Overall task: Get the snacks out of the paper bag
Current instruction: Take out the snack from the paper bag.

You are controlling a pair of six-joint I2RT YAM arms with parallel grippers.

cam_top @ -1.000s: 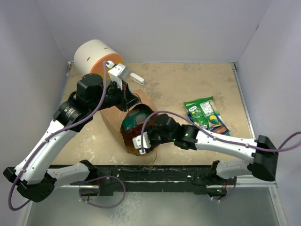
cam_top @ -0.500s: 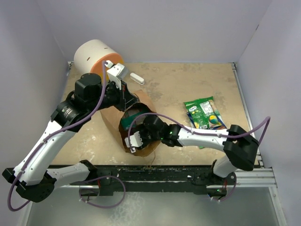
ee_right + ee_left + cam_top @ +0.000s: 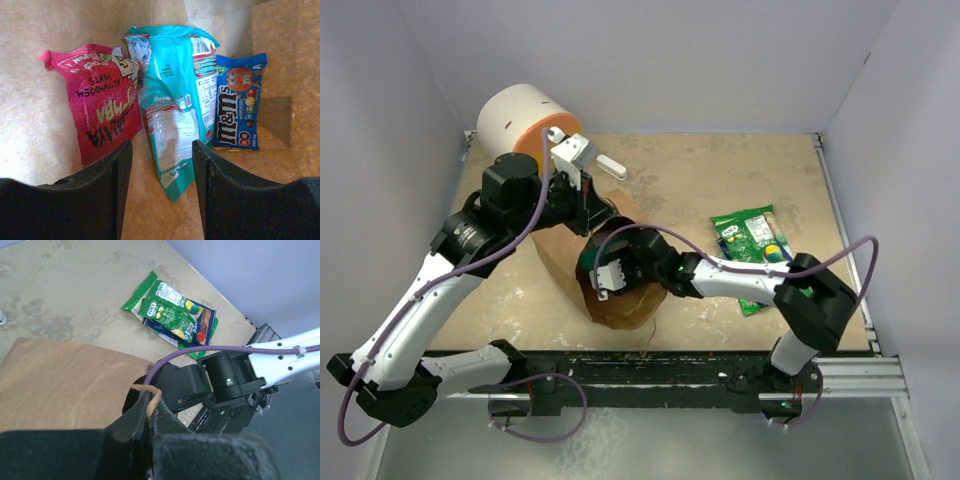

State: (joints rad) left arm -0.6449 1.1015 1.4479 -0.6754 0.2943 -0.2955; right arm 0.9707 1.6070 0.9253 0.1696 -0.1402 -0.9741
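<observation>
The brown paper bag (image 3: pixel 620 305) sits tilted at the table's near middle, mouth toward the near side. My left gripper (image 3: pixel 588 212) is shut on the bag's twisted handle (image 3: pixel 151 399) at the rim and holds the mouth up. My right gripper (image 3: pixel 611 271) reaches into the mouth. In the right wrist view it (image 3: pixel 162 165) is open and empty, its fingers (image 3: pixel 107 190) just above the bag's floor. Before it lie a pink mint packet (image 3: pixel 102 112), a teal packet (image 3: pixel 175 110) between the jaws' line, and a blue M&M's packet (image 3: pixel 239 102). A green chip bag (image 3: pixel 750 238) lies on the table at the right.
A white-and-orange cylinder (image 3: pixel 525 125) stands at the back left, a small white bar (image 3: pixel 611 167) beside it. A blue-white pouch (image 3: pixel 788 268) lies under the green chip bag. Grey walls close in on three sides. The right arm (image 3: pixel 227 380) crosses beside the bag.
My right gripper has moved down and toward the back, deeper into the bag's mouth, and the right elbow has folded closer. The left arm has held still on the handle.
</observation>
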